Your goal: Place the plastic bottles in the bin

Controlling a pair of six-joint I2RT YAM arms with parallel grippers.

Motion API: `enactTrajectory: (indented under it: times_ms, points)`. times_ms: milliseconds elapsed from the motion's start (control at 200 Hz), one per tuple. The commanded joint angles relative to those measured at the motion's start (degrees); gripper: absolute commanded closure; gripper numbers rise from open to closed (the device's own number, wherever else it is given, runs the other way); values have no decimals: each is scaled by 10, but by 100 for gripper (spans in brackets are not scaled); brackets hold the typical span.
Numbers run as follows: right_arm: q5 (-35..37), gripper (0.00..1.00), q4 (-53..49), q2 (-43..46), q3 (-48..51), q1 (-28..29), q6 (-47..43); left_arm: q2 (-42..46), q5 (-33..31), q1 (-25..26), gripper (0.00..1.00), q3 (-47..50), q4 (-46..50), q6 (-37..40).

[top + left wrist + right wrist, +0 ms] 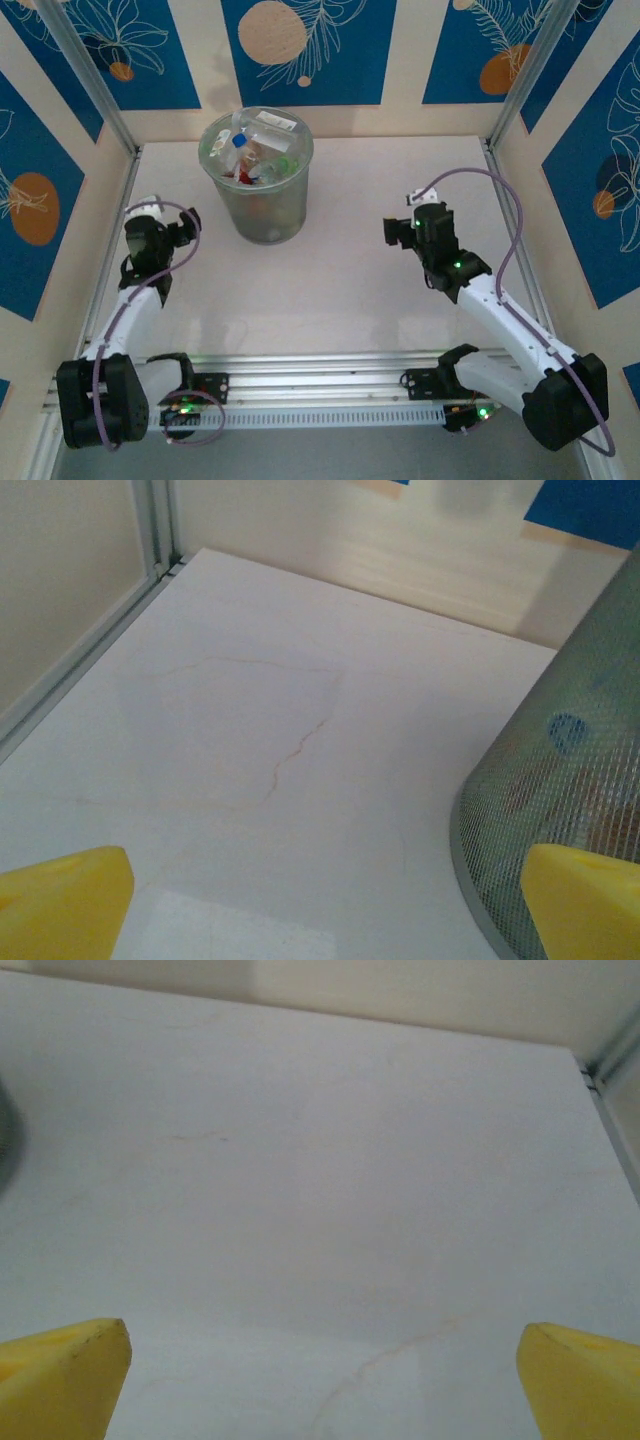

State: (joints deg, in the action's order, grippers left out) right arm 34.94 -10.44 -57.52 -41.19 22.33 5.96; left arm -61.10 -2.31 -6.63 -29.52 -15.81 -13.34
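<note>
A pale table [330,290] spreads between patterned walls. The round grey-green bin [258,215] stands slightly left of centre, with the plastic bottles [250,150] heaped inside to its rim. The left gripper [325,865] hovers beside the bin, the right gripper [322,1328] well apart from it. Both gape wide, holding nothing.

L fingers [60,900] wide, R fingers [60,1375] wide, empty
</note>
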Motion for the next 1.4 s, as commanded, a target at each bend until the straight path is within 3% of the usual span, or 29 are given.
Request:
enactTrajectory:
  times_ms: [0, 225, 380, 530, 725, 1050, 1280, 1395]
  points:
    - [-31, 1, 114, 15, 42, -39, -9, -14, 29, 0, 0, 36, -130, 57]
    - [-92, 1, 226, -5, 135, -126, 11, -101, 56, 9, 1, 82, -254, 69]
    - [-138, 1, 276, -20, 168, -159, 22, -128, 61, 23, 0, 75, -284, 83]
    - [-152, 1, 324, -46, 185, -164, 23, -147, 76, 38, 0, 52, -276, 107]
    - [-156, 1, 348, -68, 197, -165, 17, -115, 45, 79, 1, 63, -225, 155]
    - [-189, 1, 428, -83, 239, -173, 8, -153, 26, 90, 0, 108, -298, 155]
    - [-224, 1, 489, -118, 242, -177, 9, -260, 39, 93, 0, 114, -406, 157]
    - [-242, 1, 514, -138, 238, -177, 12, -269, 45, 94, 0, 88, -366, 163]
